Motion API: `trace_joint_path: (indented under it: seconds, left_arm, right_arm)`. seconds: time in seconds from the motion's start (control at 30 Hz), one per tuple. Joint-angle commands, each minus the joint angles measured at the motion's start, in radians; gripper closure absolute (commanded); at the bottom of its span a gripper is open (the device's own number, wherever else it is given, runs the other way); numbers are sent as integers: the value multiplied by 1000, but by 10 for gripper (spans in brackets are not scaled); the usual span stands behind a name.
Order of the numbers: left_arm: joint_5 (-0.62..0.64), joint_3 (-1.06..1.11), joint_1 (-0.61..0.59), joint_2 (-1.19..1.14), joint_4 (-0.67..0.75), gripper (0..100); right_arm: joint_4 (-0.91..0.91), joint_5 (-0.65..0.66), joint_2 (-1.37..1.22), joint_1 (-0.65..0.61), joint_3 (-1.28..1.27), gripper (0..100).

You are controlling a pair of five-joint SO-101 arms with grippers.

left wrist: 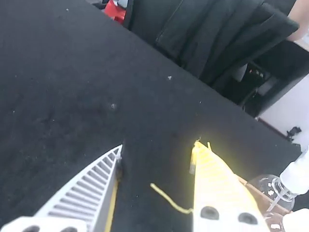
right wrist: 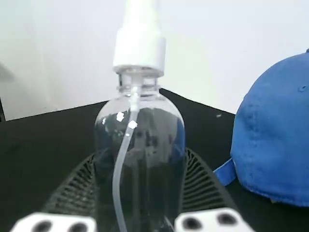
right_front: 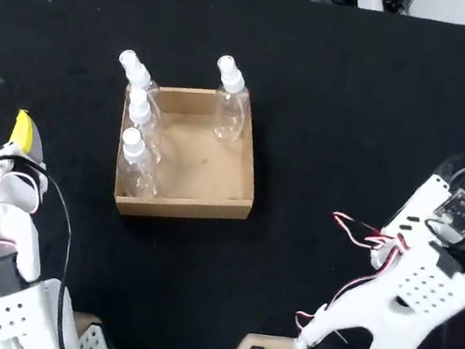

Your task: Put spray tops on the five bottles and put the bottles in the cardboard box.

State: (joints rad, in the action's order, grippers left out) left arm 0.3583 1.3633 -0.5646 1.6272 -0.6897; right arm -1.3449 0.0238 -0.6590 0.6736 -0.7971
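Well to the left of the cardboard box [right_front: 183, 207], the left gripper [right_front: 0, 133] hangs over the black table [right_front: 361, 89]. One of its fingers is yellow. The fingers are wide apart and there is nothing between them, just the black table under them.

Three bottles stand in a row along the left wall of the box. Each one is clear and has a white spray top. The back bottle [right_front: 133, 75] is at the back left corner of the box, and I cannot tell if it is inside or just behind. The middle bottle [right_front: 139, 115] and the front bottle [right_front: 135, 159] stand inside, close against the left wall. A fourth bottle [right_front: 229, 112], also with a spray top, stands at the back right corner of the box.

Far to the right of the box, the right gripper [right wrist: 140, 154] holds the fifth bottle [right wrist: 140, 145] by its round body, one finger on each side. This bottle has its white spray top [right wrist: 139, 48] on. A blue cap [right wrist: 275, 145] lies near it.
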Motion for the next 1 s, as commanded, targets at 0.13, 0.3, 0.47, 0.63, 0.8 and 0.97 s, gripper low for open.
trace_joint_path:
  seconds: [0.13,0.3,0.47,0.63,0.8,0.97]
  left_arm:
    - [6,31,-4,98,25,795]
    - [6,36,-4,103,25,795]
    - [9,36,-4,104,26,795]
    - [9,36,-4,104,26,795]
    - [9,36,-4,106,26,795]
    - [9,36,-4,106,26,795]
  right_arm:
    - [-143,3,-197,31,251,988]
    - [-149,38,-334,44,392,988]
    - [-149,44,-384,40,418,987]
    - [-146,44,-386,37,418,987]
    - [-143,44,-386,37,418,985]
    - [-141,44,-386,26,420,907]
